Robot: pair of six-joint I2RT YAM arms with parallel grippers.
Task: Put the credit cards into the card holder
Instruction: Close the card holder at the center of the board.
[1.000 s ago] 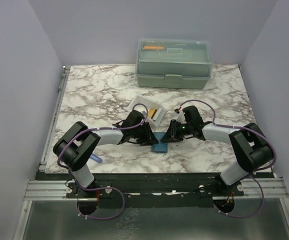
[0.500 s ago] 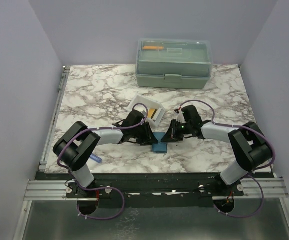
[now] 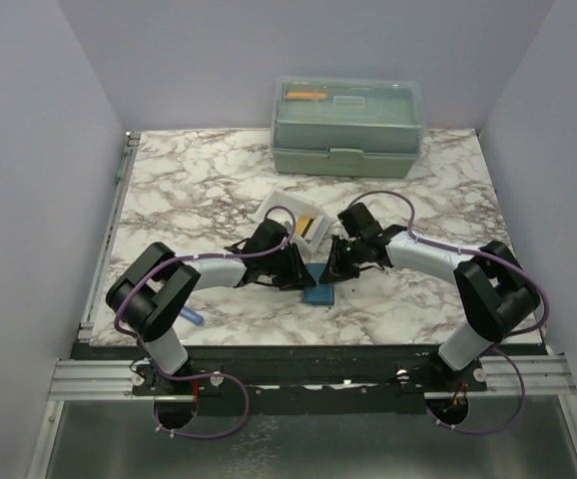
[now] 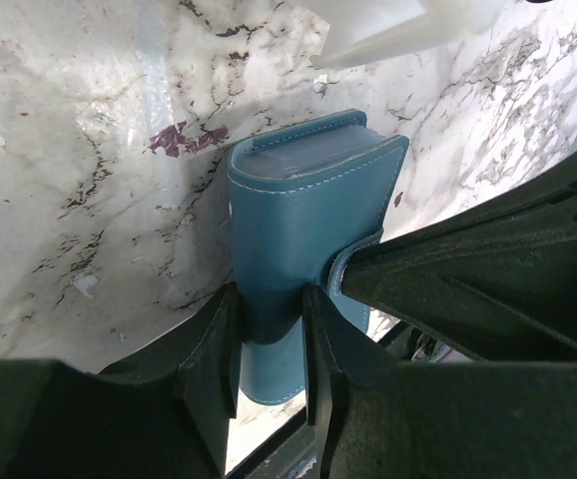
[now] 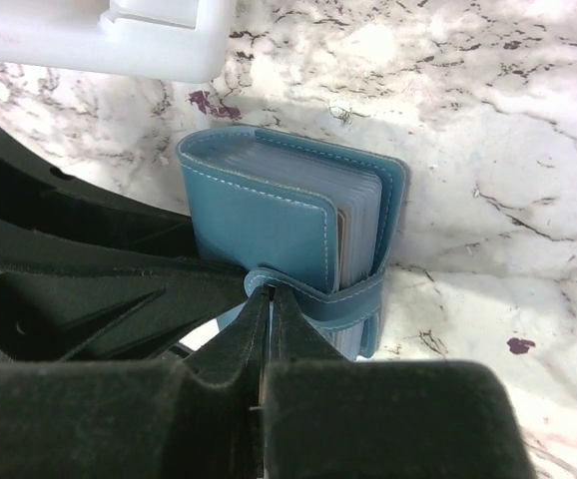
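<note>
The blue-teal card holder point(image 3: 318, 285) stands folded on its edge on the marble table between my two grippers. My left gripper point(image 4: 269, 319) is shut on the holder's lower end point(image 4: 303, 210). My right gripper point(image 5: 269, 291) is shut on the tab of the holder's closing strap point(image 5: 353, 299), which wraps round the folded holder point(image 5: 269, 220). Clear inner sleeves show at its open edge. A yellow-orange credit card point(image 3: 311, 225) lies in the white tray point(image 3: 281, 210) just behind. Other cards are hidden.
A large pale green lidded box point(image 3: 348, 125) stands at the back of the table. The white tray's edge shows in both wrist views point(image 4: 398, 25) point(image 5: 139, 40). A small blue object point(image 3: 194, 317) lies near the left arm's base.
My right arm's wrist has swung back and to the left while its fingers stay at the card holder. The left arm and the holder have hardly moved.
</note>
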